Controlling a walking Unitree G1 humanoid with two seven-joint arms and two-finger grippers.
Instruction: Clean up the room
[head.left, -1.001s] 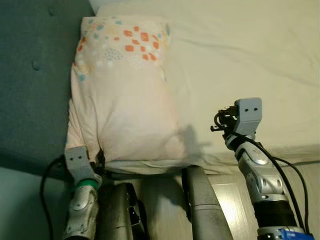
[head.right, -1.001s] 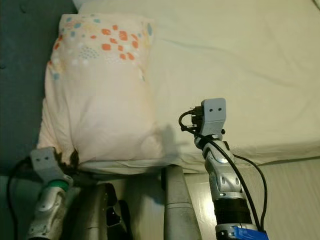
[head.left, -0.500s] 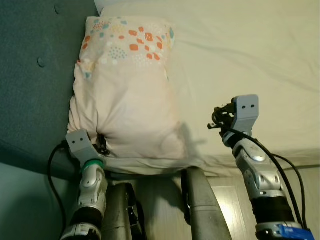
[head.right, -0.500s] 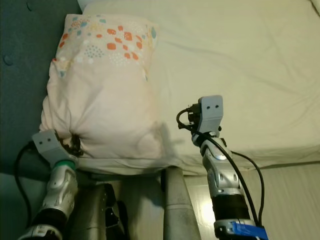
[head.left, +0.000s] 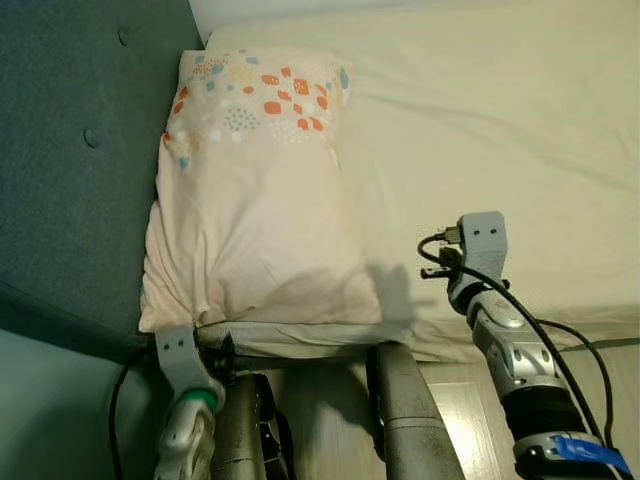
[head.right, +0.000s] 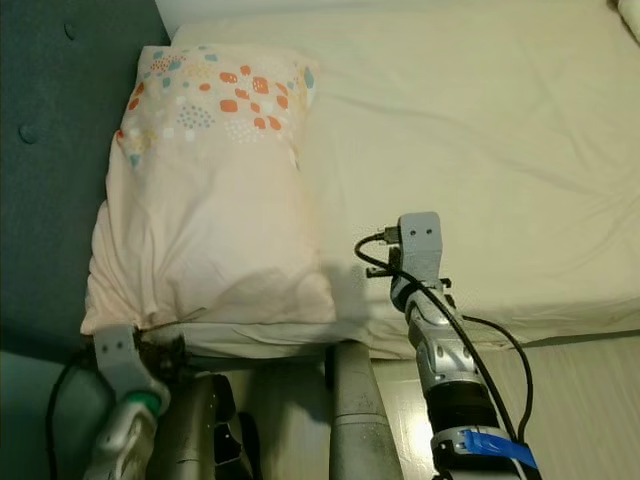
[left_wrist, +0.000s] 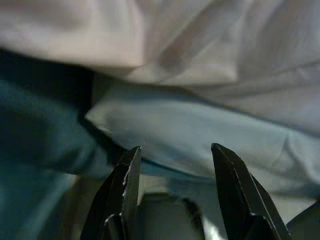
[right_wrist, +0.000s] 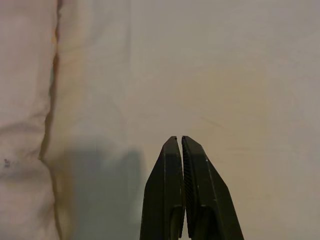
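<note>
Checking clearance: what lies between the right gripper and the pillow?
Bare sheet lies between right gripper and pillow, per the right wrist view.

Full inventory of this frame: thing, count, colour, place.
pillow: 1, pale pink with orange and teal print at its far end, on the bed against the headboard
bed sheet: 1, cream, covering the mattress
headboard: 1, dark teal, tufted, on the robot's left
floor: light wood strip beside the bed
left gripper: 1, black fingers, open, at the pillow's near corner by the bed edge
right gripper: 1, black fingers, shut, over the sheet beside the pillow
</note>
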